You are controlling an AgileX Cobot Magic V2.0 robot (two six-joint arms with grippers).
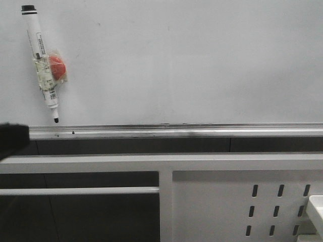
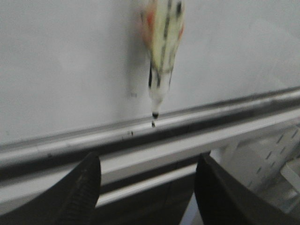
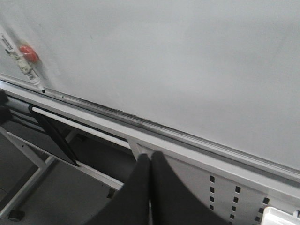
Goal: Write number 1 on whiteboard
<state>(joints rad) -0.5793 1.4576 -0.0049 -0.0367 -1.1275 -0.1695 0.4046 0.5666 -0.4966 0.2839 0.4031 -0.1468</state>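
The whiteboard (image 1: 192, 60) fills the upper front view, with its silver rail (image 1: 176, 131) along the lower edge. No number 1 shows on it. A white marker pen (image 1: 43, 65) hangs on the board at the upper left, tip down, with a red blob taped beside it. My left gripper (image 2: 147, 159) is open and empty, below the marker's tip (image 2: 155, 115) and in front of the rail (image 2: 211, 115). A dark part of it shows at the left edge of the front view (image 1: 12, 138). My right gripper (image 3: 150, 157) is shut and empty, low in front of the frame, far right of the marker (image 3: 24, 68).
A white metal frame (image 1: 151, 162) runs below the rail, with a perforated white panel (image 1: 242, 201) at the lower right and a thin white bar (image 1: 75, 191) at the lower left. A white object (image 1: 315, 209) sits at the right edge.
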